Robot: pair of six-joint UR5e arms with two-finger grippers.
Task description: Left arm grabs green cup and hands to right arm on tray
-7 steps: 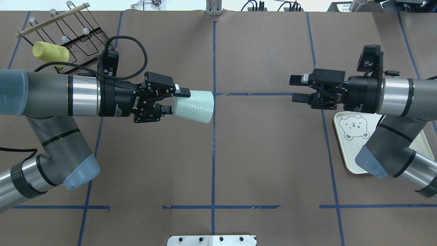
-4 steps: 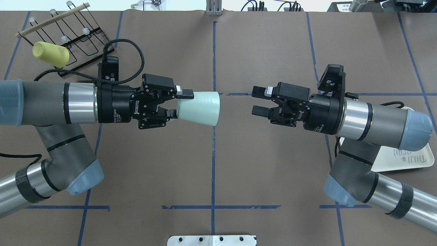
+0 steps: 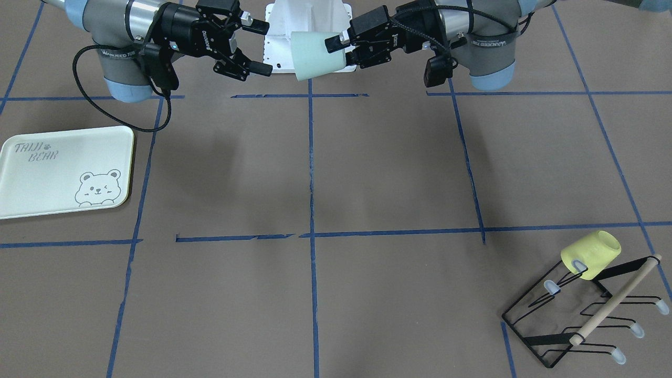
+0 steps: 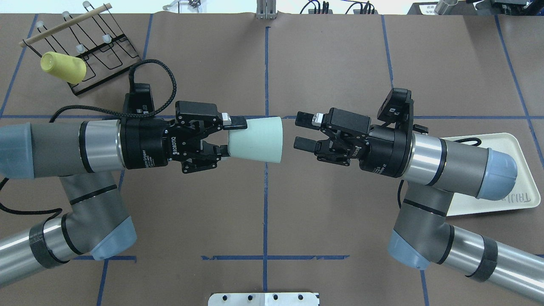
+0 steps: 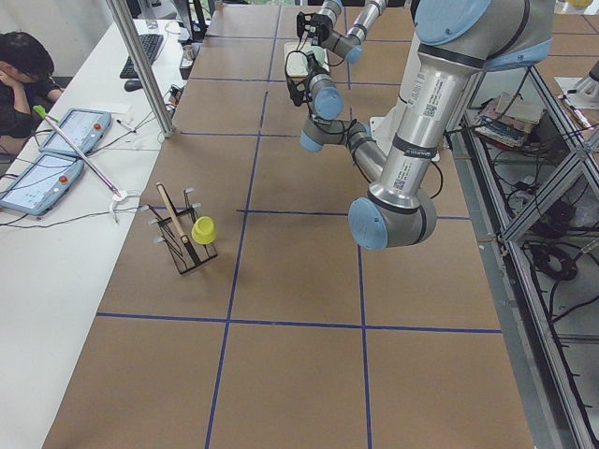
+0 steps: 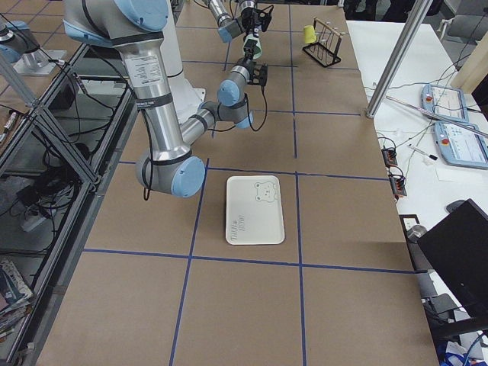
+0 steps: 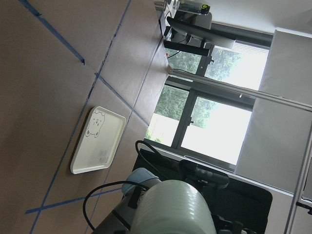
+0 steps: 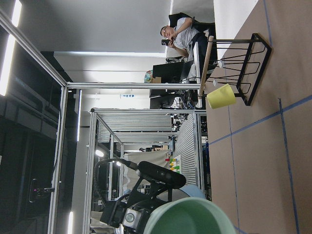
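Note:
The green cup point(image 4: 257, 139) lies on its side in the air over the table's centre line, its wide mouth facing right. My left gripper point(image 4: 231, 137) is shut on its narrow base end. My right gripper point(image 4: 301, 131) is open and empty, its fingertips a short gap from the cup's mouth, not touching. In the front-facing view the cup point(image 3: 315, 55) hangs between the left gripper point(image 3: 340, 52) and the right gripper point(image 3: 261, 47). The cup also shows in the left wrist view point(image 7: 175, 209) and the right wrist view point(image 8: 190, 217). The tray point(image 4: 501, 144) lies flat under my right arm, partly hidden.
A yellow cup point(image 4: 63, 67) hangs on a black wire rack point(image 4: 97, 55) at the far left corner. In the front-facing view the tray point(image 3: 52, 178) lies bare at the left. Blue tape lines cross the brown table. A white mount plate point(image 4: 263, 298) sits at the near edge.
My right arm has swung left, bringing its open gripper from above the tray up to the cup's mouth. My left gripper has moved slightly right with the cup.

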